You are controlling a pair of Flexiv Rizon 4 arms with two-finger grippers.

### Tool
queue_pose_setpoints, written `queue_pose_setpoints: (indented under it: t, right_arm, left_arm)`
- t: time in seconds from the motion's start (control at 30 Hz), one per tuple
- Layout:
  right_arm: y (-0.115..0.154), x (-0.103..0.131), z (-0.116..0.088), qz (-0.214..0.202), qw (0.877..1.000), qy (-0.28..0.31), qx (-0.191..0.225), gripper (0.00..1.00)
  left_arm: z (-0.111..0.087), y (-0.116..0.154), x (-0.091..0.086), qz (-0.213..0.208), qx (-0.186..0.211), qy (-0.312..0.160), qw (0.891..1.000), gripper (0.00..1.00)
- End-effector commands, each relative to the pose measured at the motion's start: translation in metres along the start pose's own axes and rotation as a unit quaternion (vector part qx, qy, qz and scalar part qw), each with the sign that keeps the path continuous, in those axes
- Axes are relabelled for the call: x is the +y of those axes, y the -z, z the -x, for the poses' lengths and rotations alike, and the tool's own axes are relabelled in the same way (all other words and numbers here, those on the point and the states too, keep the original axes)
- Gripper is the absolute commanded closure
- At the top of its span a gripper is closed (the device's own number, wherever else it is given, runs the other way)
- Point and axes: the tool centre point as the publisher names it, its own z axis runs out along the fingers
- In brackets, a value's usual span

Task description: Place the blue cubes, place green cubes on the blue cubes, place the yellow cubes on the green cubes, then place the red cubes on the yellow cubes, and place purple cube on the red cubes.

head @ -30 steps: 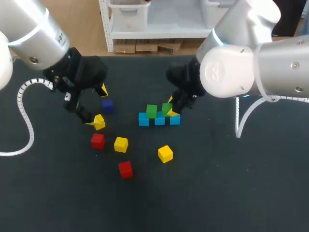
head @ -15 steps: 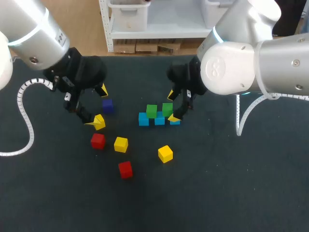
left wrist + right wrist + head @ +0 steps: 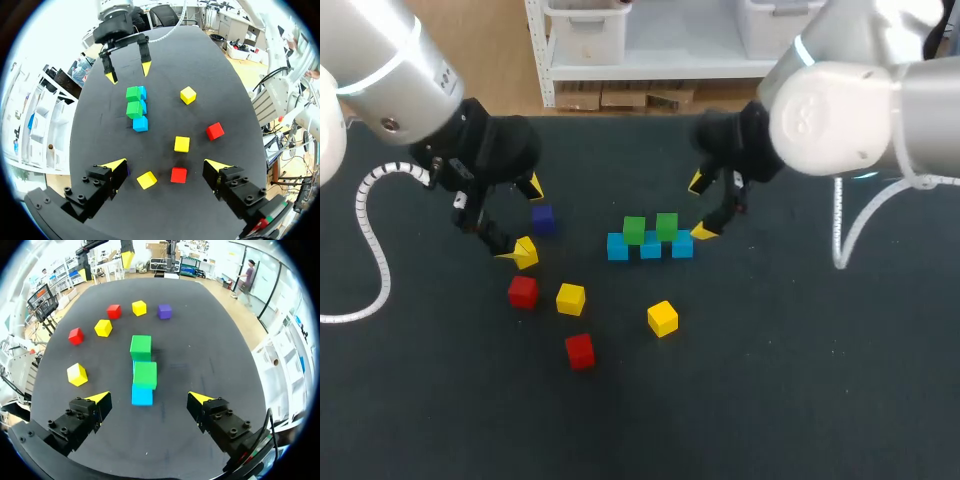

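Three yellow cubes loose on tabletop. Nearest yellow cube just beside our left hand, which is released and empty. Our right hand, also released, hangs by green cubes, farther off.

No text, label, brand, number or sign is legible in any view; the coloured cubes and the dark surface carry no readable marking.

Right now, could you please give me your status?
Left tool open, empty. Right tool open, empty. Two green cubes on the blue cubes; yellow cubes loose. Nothing in the way.
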Motion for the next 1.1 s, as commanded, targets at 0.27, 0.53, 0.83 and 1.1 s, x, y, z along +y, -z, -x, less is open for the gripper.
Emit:
queue_pose_setpoints:
  t: [0.27, 0.53, 0.83, 1.1]
  right_arm:
    - [0.031, 0.024, -0.031, -0.006, 0.999, -0.01, -0.04, 0.0]
    - [0.049, 0.033, -0.048, -0.005, 0.999, -0.007, -0.054, 0.0]
    - [0.058, 0.037, -0.063, 0.008, 0.998, -0.012, -0.069, 0.0]
    - [0.059, 0.037, -0.064, 0.011, 0.998, -0.016, -0.066, 0.0]
  left_arm:
    - [-0.001, 0.0, 0.001, -0.001, -0.001, -0.001, 1.0, 0.0]
    - [-0.001, 0.0, 0.001, -0.001, -0.001, -0.001, 1.0, 0.0]
    - [-0.001, 0.0, 0.001, -0.001, -0.001, -0.001, 1.0, 0.0]
    - [-0.001, 0.0, 0.001, -0.001, -0.001, -0.001, 1.0, 0.0]
